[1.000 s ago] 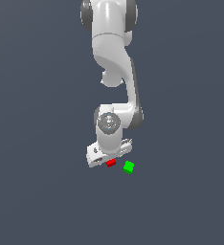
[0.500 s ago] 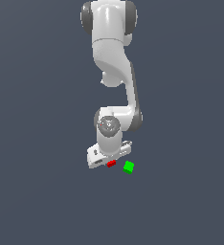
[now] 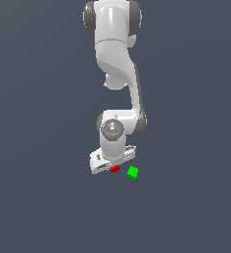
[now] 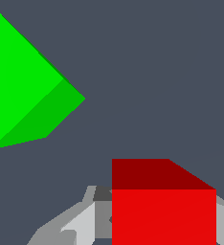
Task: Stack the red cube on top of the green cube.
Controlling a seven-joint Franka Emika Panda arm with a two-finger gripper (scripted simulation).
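The red cube (image 4: 163, 203), flat-shaded and sharp-edged, is seen between the pale grey fingers (image 4: 68, 227) of the pincer (image 3: 112, 165), which appears clamped on it, low over the matte slate tabletop (image 3: 186, 207). The green cube (image 3: 133, 172), equally plain and crisp-cornered, is found just beside it, toward the exterior view's right, apart.

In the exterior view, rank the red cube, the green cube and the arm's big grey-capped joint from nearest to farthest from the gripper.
1. red cube: right at the gripper, under the white hand.
2. green cube: apart from the red one, toward the exterior view's right.
3. grey-capped joint: above the hand, higher up the arm.
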